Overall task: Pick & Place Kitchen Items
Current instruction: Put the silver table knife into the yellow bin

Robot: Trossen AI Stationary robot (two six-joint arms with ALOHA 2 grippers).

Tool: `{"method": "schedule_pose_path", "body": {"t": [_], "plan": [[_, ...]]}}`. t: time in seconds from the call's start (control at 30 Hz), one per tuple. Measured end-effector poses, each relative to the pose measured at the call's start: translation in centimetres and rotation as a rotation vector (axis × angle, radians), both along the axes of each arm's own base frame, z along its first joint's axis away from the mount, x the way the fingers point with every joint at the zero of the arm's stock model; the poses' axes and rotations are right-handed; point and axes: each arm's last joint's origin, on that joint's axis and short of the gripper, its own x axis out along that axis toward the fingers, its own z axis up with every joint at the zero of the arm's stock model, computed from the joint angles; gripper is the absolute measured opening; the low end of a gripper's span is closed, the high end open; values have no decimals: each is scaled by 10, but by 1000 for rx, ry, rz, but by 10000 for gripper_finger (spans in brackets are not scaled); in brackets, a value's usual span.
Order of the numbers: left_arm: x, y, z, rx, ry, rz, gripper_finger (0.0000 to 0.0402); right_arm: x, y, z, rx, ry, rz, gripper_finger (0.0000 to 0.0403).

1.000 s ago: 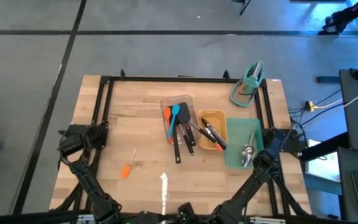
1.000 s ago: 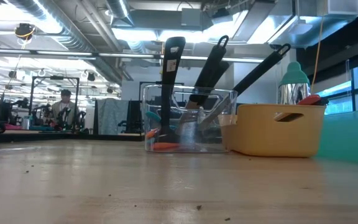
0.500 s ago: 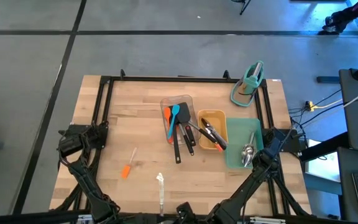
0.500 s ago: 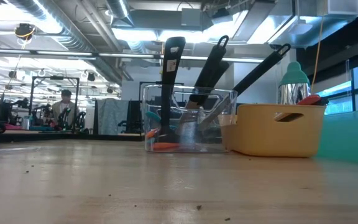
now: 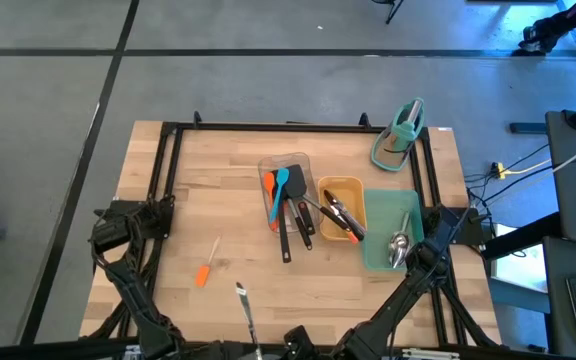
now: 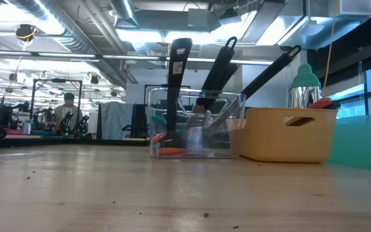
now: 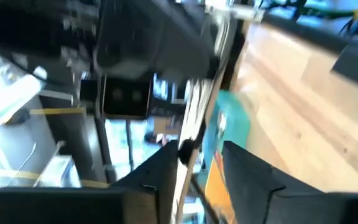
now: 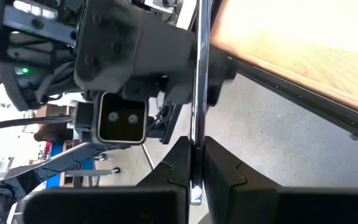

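Note:
A shiny steel utensil (image 5: 245, 310) is held above the table's near edge, its free end pointing over the wood. In the right wrist view my right gripper (image 8: 196, 146) is shut on its shaft. Facing it, my left gripper (image 7: 201, 152) is open, its fingers on either side of the same thin shaft (image 7: 188, 134). More kitchen items stand in the trays: spatulas and black turners in the clear one (image 5: 286, 185), tongs in the yellow one (image 5: 340, 208), spoons in the teal one (image 5: 388, 235). My right gripper pinches the steel utensil's shaft (image 8: 196, 124) between its two fingers, near the end (image 8: 194, 196) that lies back between them. The rest of the shaft reaches out past the fingertips toward my left gripper. The utensil hangs clear of the table. My left gripper's fingers flank the shaft; whether one touches it I cannot tell.
A small orange-ended utensil (image 5: 205, 268) lies loose on the wood left of the trays. A teal stand (image 5: 400, 135) sits at the far right corner. In the low view black handles (image 6: 178, 71) lean out over the clear tray's rim. A black frame (image 5: 168, 180) borders the table.
The steel utensil's free end has swung toward the table's left edge, so it now lies slanted instead of straight out from the near edge. It has also turned about its length and shows thinner and darker from above.

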Motion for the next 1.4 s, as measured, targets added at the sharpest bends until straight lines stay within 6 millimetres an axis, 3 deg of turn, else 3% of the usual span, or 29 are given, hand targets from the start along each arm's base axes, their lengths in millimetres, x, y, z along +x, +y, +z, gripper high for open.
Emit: {"method": "schedule_pose_path", "body": {"t": [0.23,0.47,0.67,0.83,0.9,1.0,1.13,1.2,1.3,1.4], "plan": [[-2,4,-1,-155,-111,139,166,0,0,1,-3,-6,1,20],[-11,0,2,-378,-193,137,170,-3,1,-1,-24,13,5,20],[-25,-8,3,-394,-196,107,170,-7,4,-2,-48,20,18,19],[-45,-21,10,-472,-208,52,170,-17,7,10,-108,-19,12,19],[-52,-28,15,-585,-213,-7,170,-23,7,22,-142,-47,6,19],[-57,-39,19,-829,-118,-249,171,-32,7,36,-203,-84,3,19],[-40,-47,20,-1184,191,-662,171,-42,6,52,-277,-124,1,19],[-22,-46,15,-1335,282,-771,171,-43,5,57,-305,-134,9,19],[5,-39,-2,-1522,190,-773,168,-45,5,60,-357,-140,29,19],[33,-23,-37,-1665,-32,-585,154,-47,6,61,-399,-144,49,19]]}}
